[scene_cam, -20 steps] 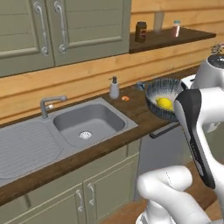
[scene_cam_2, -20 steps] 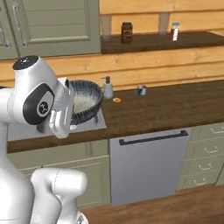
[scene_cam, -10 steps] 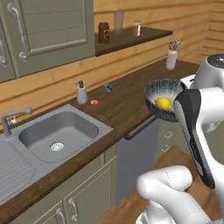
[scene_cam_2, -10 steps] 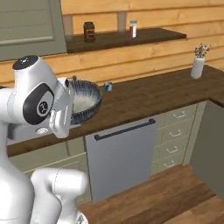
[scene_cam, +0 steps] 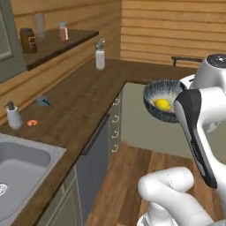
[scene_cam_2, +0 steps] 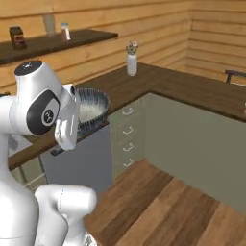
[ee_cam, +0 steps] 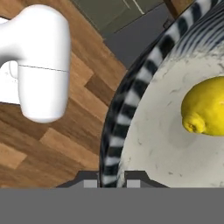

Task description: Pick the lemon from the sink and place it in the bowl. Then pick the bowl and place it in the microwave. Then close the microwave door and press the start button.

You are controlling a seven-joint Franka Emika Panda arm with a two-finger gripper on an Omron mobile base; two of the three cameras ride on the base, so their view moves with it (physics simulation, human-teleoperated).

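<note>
The pincer (ee_cam: 112,181) was clenched on the rim of the bowl (ee_cam: 144,109), one dark tip on each side of the striped wall at the 6 o'clock edge of the hand view. The bowl was carried clear of the counter (scene_cam: 79,110), raised in front of the arm over the wooden floor (scene_cam_2: 158,202). The lemon (ee_cam: 205,107) lay loose inside the bowl, at about 2 o'clock from the pincer across the pale inner surface, apart from the gripped rim. In the left base view the lemon (scene_cam: 162,104) sat low in the bowl (scene_cam: 159,99), which appeared tilted with its open face toward the camera. The sink (scene_cam: 26,163) stood at 8 o'clock in that view, well apart from the bowl. Judgement: the lemon step is complete; the bowl is in transit. The grip sits at one edge only, so the load hangs off-centre and the lemon could roll.
</note>
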